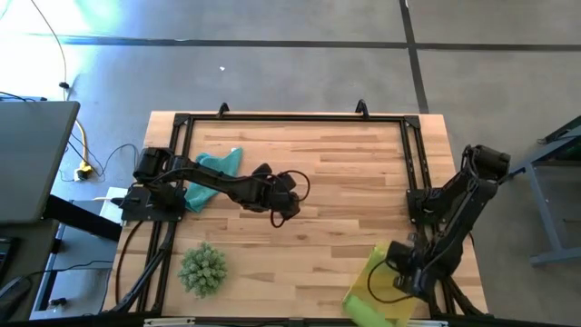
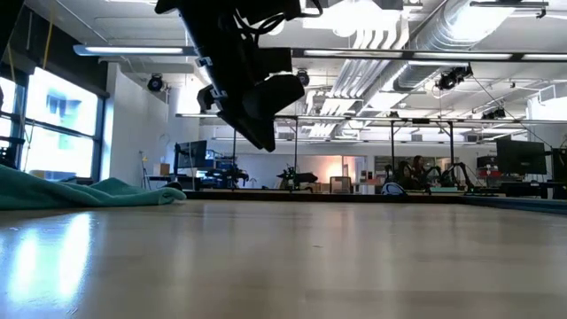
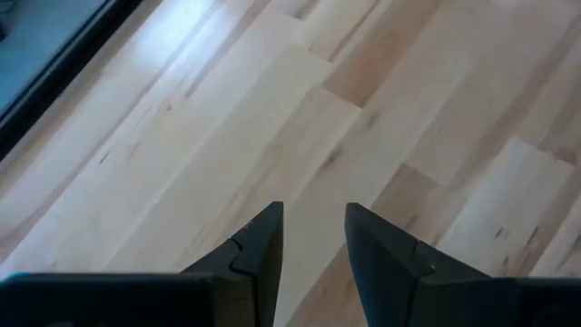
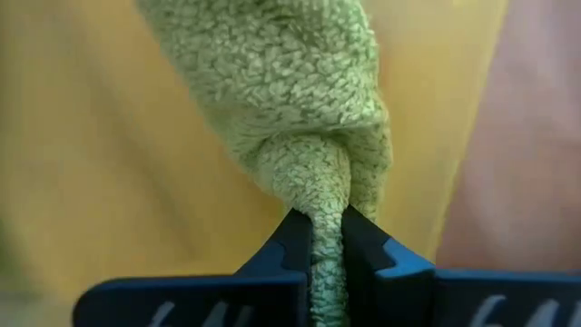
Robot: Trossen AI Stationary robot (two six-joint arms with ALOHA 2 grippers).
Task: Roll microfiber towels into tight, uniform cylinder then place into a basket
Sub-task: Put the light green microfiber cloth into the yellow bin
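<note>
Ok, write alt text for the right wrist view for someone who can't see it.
Close-up: the right gripper is shut on a bunched fold of the pale yellow-green towel, which fills the middle of the picture. Behind the towel is the translucent yellow basket.
</note>
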